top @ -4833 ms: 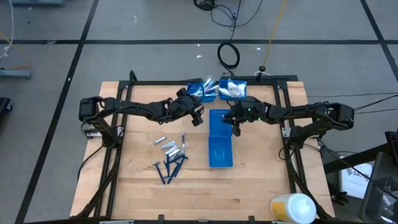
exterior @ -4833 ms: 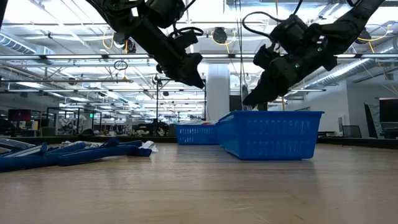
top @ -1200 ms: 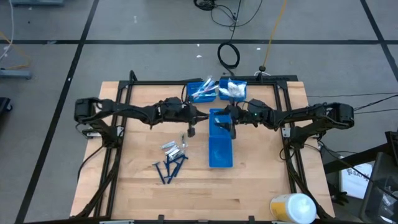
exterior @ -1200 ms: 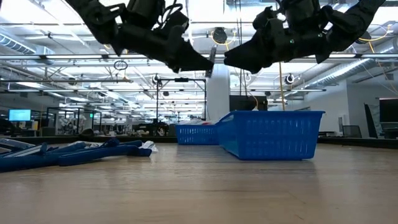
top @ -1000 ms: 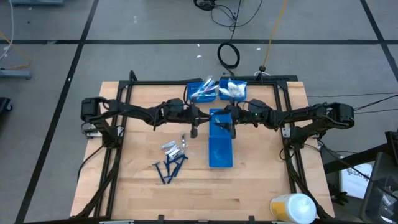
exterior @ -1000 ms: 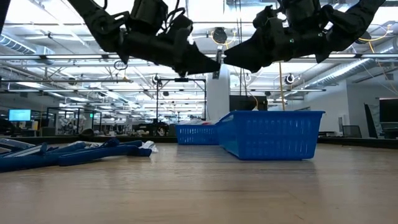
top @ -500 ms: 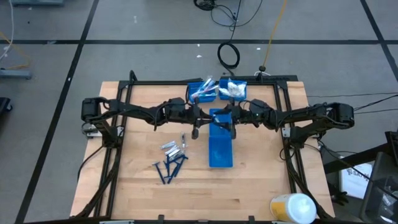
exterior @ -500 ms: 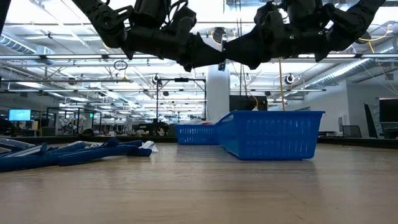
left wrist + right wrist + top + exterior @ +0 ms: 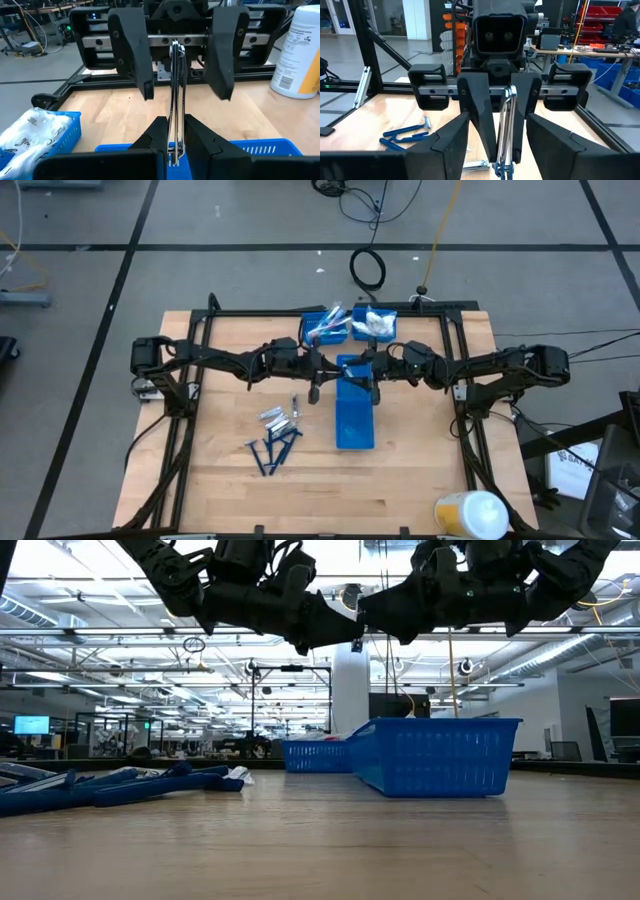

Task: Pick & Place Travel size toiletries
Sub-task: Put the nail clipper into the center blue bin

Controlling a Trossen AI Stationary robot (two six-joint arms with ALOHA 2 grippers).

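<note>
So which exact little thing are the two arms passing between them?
Look above the far end of the long blue bin at mid-table, where the left gripper meets the right gripper. Between them is a slim silvery nail clipper, the only toiletry held in the air.

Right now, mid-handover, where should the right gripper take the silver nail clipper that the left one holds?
Probably by the free end of the silver nail clipper, beyond the left gripper. Come head-on from the opposite side. The clipper is flat, and the open fingers of the right gripper already face its broad sides.

Slim silvery nail clipper upright in the left gripper [image 9: 174,131] fingers — razors [image 9: 275,448], nail clippers on wood.
</note>
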